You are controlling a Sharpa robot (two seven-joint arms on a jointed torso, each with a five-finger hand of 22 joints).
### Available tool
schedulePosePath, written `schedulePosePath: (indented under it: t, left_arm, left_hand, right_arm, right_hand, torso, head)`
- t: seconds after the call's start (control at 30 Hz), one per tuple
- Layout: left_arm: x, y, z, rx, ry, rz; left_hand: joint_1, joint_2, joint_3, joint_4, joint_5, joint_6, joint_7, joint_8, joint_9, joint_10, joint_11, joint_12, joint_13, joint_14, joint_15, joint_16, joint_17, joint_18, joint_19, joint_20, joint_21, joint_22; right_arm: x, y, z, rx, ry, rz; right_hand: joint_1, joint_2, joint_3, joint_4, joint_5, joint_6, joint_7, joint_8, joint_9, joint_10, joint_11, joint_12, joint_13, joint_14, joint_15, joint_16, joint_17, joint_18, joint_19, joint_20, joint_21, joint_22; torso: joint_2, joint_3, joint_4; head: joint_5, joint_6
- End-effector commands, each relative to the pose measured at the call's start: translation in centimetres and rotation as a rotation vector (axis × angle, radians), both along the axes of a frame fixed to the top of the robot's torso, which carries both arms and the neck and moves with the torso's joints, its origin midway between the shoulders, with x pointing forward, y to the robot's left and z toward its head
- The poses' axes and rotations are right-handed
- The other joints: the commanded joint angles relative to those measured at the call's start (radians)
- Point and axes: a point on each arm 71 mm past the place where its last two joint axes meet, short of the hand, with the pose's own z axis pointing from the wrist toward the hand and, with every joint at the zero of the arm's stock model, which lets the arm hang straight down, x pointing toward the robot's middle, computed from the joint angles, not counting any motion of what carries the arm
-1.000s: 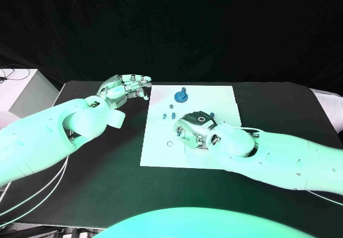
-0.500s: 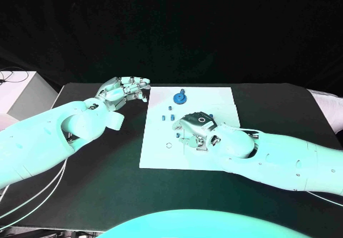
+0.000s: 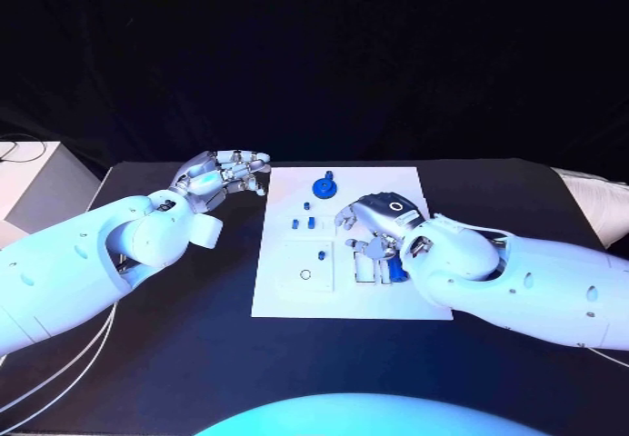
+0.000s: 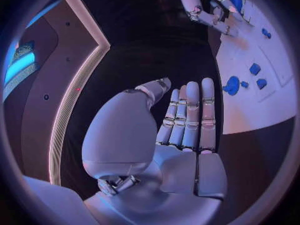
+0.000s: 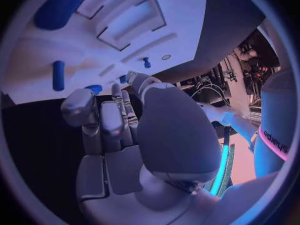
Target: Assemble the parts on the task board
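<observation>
The white task board [image 3: 299,298] lies mid-table. A blue round part with a knob [image 3: 325,185] stands near its far edge, with small blue pegs [image 3: 304,221] just in front of it. My right hand [image 3: 379,227] hovers over the board's right middle, fingers curled downward. A blue part [image 3: 394,270] shows under its wrist, not gripped. In the right wrist view a blue piece [image 5: 94,89] peeks past the fingers [image 5: 106,122]. My left hand [image 3: 225,176] hangs off the board's far left corner, fingers straight and holding nothing [image 4: 190,117].
The board has rectangular recesses [image 3: 364,269] and a small ring [image 3: 305,273] near its middle. A white box [image 3: 33,186] stands off the table's left edge. Black tabletop [image 3: 171,345] surrounds the board.
My right hand has shifted a little to the right over the board, uncovering recesses on its left. The left hand has stayed near the far left corner.
</observation>
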Motion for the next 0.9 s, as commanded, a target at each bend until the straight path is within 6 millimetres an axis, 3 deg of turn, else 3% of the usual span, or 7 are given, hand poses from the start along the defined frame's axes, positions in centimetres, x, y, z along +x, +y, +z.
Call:
schedulePosePath:
  t: [0.03,0.2,0.27,0.53,0.9]
  left_arm:
    - [0.0,-0.2,0.1,-0.009,-0.007,-0.016]
    - [0.1,-0.3,0.0,-0.01,-0.006,-0.018]
    - [0.1,-0.3,0.0,-0.011,-0.006,-0.018]
    - [0.1,-0.3,-0.1,-0.01,-0.005,-0.016]
    - [0.1,-0.2,-0.1,-0.009,-0.004,-0.015]
  left_hand:
    - [0.002,0.002,-0.009,0.0,0.0,0.0,0.007,0.006,-0.001,-0.006,0.0,0.001,-0.001,0.002,0.006,-0.006,-0.001,0.013,0.005,0.0,-0.004,-0.001]
    - [0.002,0.002,-0.009,0.0,0.0,0.0,0.007,0.006,-0.001,-0.006,0.0,0.001,-0.001,0.002,0.006,-0.006,-0.001,0.013,0.005,0.0,-0.004,-0.001]
    - [0.002,0.002,-0.009,0.0,0.0,0.0,0.007,0.006,-0.001,-0.006,0.0,0.001,-0.001,0.002,0.006,-0.006,-0.001,0.013,0.005,0.0,-0.004,-0.001]
    - [0.002,0.002,-0.009,0.0,0.0,0.0,0.007,0.006,-0.001,-0.006,0.0,0.001,-0.001,0.002,0.006,-0.006,-0.001,0.013,0.005,0.0,-0.004,-0.001]
    - [0.004,0.003,-0.009,0.0,0.0,0.0,0.007,0.007,-0.001,-0.006,0.0,0.002,-0.001,0.002,0.006,-0.007,-0.002,0.013,0.006,0.0,-0.006,-0.003]
  right_arm:
    - [0.7,-1.2,0.8,0.008,0.089,-0.015]
    - [2.6,-4.2,2.4,-0.028,0.127,-0.066]
    - [3.1,-4.9,2.5,-0.045,0.128,-0.078]
    - [4.2,-6.2,2.3,-0.146,0.14,-0.097]
    - [5.1,-6.0,1.6,-0.179,0.13,-0.116]
  right_hand:
    - [-0.004,-0.011,0.007,0.002,0.004,0.007,-0.001,0.007,-0.001,0.007,-0.002,-0.003,0.0,0.006,-0.005,0.005,0.004,-0.005,0.007,0.0,0.006,0.004]
    - [-0.017,-0.027,-0.002,0.005,-0.003,0.007,-0.013,0.008,-0.004,-0.003,-0.003,-0.015,-0.002,0.007,-0.006,0.012,0.012,-0.006,0.007,-0.002,0.008,0.008]
    - [-0.023,-0.028,-0.033,0.003,0.018,0.001,-0.016,0.007,-0.008,-0.016,-0.002,-0.023,0.0,0.006,-0.006,0.015,0.014,-0.006,0.006,-0.001,0.004,0.007]
    - [0.023,0.013,-0.208,0.031,0.016,-0.016,-0.039,0.005,-0.027,-0.08,0.009,-0.024,0.003,0.004,0.004,0.028,0.02,-0.002,0.003,0.007,-0.022,-0.004]
    - [0.046,0.03,-0.213,0.042,0.018,-0.006,-0.036,0.011,-0.03,-0.059,0.004,-0.014,0.008,0.001,0.001,0.024,0.01,-0.005,0.012,0.005,-0.007,0.012]
  torso:
    - [-0.002,-0.0003,-0.0037]
    - [-0.005,-0.0012,-0.0056]
    - [-0.003,-0.0008,-0.005]
    - [-0.001,0.0003,-0.0044]
    - [0.001,-0.0001,-0.0031]
  head:
    - [-0.01,0.013]
    - [-0.015,0.022]
    - [-0.017,0.025]
    - [-0.023,0.029]
    - [-0.028,0.03]
